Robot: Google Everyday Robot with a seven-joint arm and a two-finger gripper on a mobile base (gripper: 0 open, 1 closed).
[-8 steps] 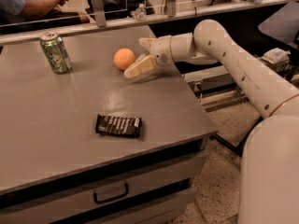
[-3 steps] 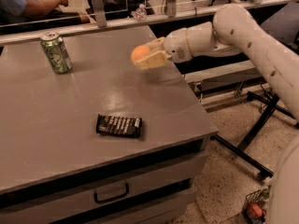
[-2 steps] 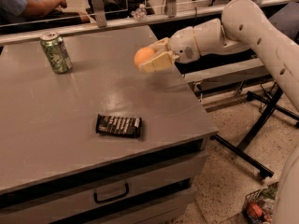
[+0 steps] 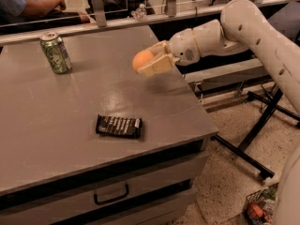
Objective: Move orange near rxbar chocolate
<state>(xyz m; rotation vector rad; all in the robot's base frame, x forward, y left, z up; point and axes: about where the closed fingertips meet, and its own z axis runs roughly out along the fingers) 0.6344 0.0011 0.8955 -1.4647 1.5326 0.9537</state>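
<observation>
The orange (image 4: 141, 59) is round and pale orange. My gripper (image 4: 151, 61) is shut on it and holds it in the air above the right part of the grey table (image 4: 56, 107). The rxbar chocolate (image 4: 119, 126) is a dark flat bar with white lettering. It lies flat near the table's front edge, below and slightly left of the held orange. The white arm (image 4: 243, 27) reaches in from the upper right.
A green can (image 4: 56, 52) stands upright at the table's back left. A person's arm (image 4: 42, 7) rests behind a rail at the back. A drawer handle (image 4: 111, 196) is below the tabletop. A wire basket (image 4: 258, 207) with goods sits on the floor at lower right.
The gripper closed on the orange, lifted it off the table, and has moved it a little toward the front and down over the last second.
</observation>
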